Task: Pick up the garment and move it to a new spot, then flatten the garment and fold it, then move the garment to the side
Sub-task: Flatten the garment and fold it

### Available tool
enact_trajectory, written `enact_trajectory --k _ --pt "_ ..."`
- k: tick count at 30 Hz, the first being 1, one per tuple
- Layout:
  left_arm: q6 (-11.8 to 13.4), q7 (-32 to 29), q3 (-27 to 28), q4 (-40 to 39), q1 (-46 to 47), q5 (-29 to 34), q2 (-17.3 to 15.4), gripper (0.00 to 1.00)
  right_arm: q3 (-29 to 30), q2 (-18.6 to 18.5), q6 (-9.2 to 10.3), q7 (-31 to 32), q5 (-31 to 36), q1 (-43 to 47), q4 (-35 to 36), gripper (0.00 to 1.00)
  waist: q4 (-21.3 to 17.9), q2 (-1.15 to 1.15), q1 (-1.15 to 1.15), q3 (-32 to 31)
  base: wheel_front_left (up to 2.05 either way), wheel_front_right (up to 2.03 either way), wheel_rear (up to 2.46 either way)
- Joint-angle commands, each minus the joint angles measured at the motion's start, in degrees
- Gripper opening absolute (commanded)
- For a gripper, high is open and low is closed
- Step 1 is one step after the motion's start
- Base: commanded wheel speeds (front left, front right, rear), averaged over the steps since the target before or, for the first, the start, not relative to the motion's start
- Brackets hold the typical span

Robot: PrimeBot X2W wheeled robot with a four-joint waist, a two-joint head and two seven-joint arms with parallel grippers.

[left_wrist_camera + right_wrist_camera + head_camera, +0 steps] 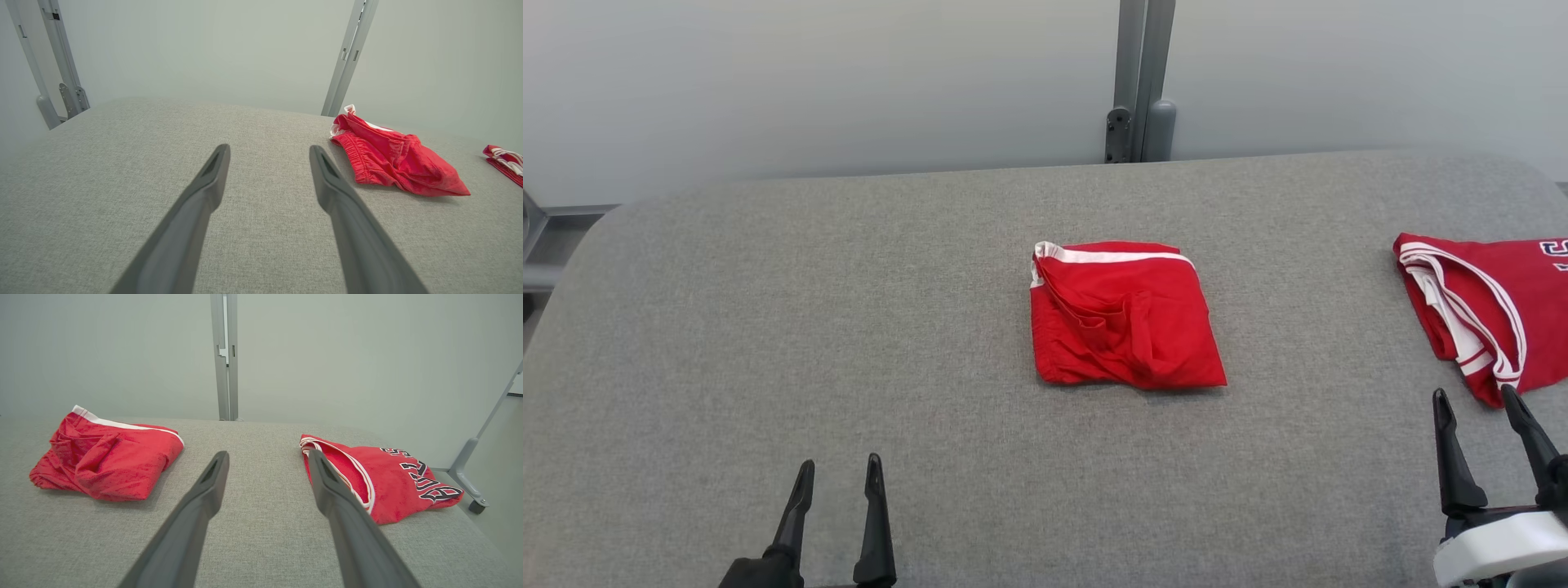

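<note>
The left gripper (840, 462) is open, its two dark fingers spread with nothing between them. It sits over bare grey cloth at the near left of the bench (768, 327). In its own wrist view the left gripper (269, 149) points across the padded top, well apart from either garment.

The right gripper (1474, 392) is open too and holds nothing; it is at the near right of the bench. From the head view, its outer fingertip lines up with the near corner of the jersey (1494, 302). In the right wrist view the right gripper (267, 453) has bare bench between its fingers, and the outer finger crosses the white-trimmed edge of the jersey (384, 477). Whether it touches the cloth I cannot tell.

The jersey is red with white piping and dark lettering. It lies folded at the far right side of the bench, partly cut off by the head view's edge.

The shorts (1127, 318) are red with a white stripe along the far edge. They lie folded into a rough square at the middle of the bench, creased on top, well apart from the jersey and from both grippers.

A grey post (1139, 82) stands against the pale wall behind the bench.
</note>
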State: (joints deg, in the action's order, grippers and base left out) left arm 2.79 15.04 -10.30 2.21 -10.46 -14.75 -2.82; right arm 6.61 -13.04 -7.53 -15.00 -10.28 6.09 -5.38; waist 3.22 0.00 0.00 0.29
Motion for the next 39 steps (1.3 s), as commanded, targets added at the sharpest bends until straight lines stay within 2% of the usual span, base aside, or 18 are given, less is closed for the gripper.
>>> enact_trajectory --k 1,11,12,13,14,19,23,27,31,39 --pt "-0.22 0.15 0.49 0.14 -1.01 0.43 -0.16 1.0 0.18 0.4 0.08 -0.21 0.17 0.98 0.49 1.0 -0.24 0.0 0.0 -0.75 0.0 0.0 0.0" --pt "-1.26 0.15 1.8 0.93 -0.99 1.14 -0.16 1.0 -1.02 0.99 0.08 -0.22 -0.65 -0.28 2.78 1.0 2.5 0.0 0.0 -0.91 0.0 0.0 0.0" --pt "-1.33 0.16 1.64 0.9 -0.64 1.14 -0.16 1.0 -1.53 0.5 0.08 -0.22 -0.81 -1.32 2.7 0.63 2.84 0.0 0.0 -0.7 0.0 0.0 0.0" --pt "-1.33 0.16 1.43 0.86 -0.24 1.12 -0.15 1.0 -1.72 0.17 0.1 -0.22 -1.24 -2.64 2.48 0.36 3.19 0.0 0.0 -0.41 0.0 0.0 0.0" --pt "-1.36 0.16 1.21 0.81 0.2 1.11 -0.15 1.0 -2.18 -0.28 0.09 -0.22 -1.42 -3.86 2.06 0.0 3.56 0.0 0.0 0.01 0.0 0.0 0.0" --pt "-1.78 0.16 -1.09 -0.06 5.15 -0.05 -0.14 1.0 -5.65 -3.82 0.08 -0.19 -0.06 -15.69 -3.56 0.0 5.95 0.0 0.0 7.44 0.0 0.0 0.0" --pt "-2.02 0.15 -4.66 0.29 10.32 -1.13 -0.14 1.0 -11.46 -6.14 0.08 -0.18 1.85 -26.59 -11.89 0.0 8.87 0.0 0.0 13.7 0.0 0.0 0.0" --pt "-1.07 0.15 -7.22 0.64 13.44 -2.58 -0.15 1.0 -17.52 -7.19 0.09 -0.19 2.27 -34.43 -19.86 0.0 11.54 0.0 0.0 17.15 0.0 0.0 0.0" --pt "-0.23 0.16 -8.66 0.97 14.55 -3.7 -0.14 1.0 -22.38 -7.33 0.09 -0.19 1.05 -38.59 -26.17 0.0 13.69 0.0 0.0 18.71 0.0 0.0 0.0" --pt "0.4 0.16 -7.7 1.17 14.18 -3.86 -0.12 1.0 -29.72 -7.62 0.09 -0.19 -2.67 -36.96 -28.46 0.0 14.41 0.0 0.0 18.75 0.0 0.0 0.0"
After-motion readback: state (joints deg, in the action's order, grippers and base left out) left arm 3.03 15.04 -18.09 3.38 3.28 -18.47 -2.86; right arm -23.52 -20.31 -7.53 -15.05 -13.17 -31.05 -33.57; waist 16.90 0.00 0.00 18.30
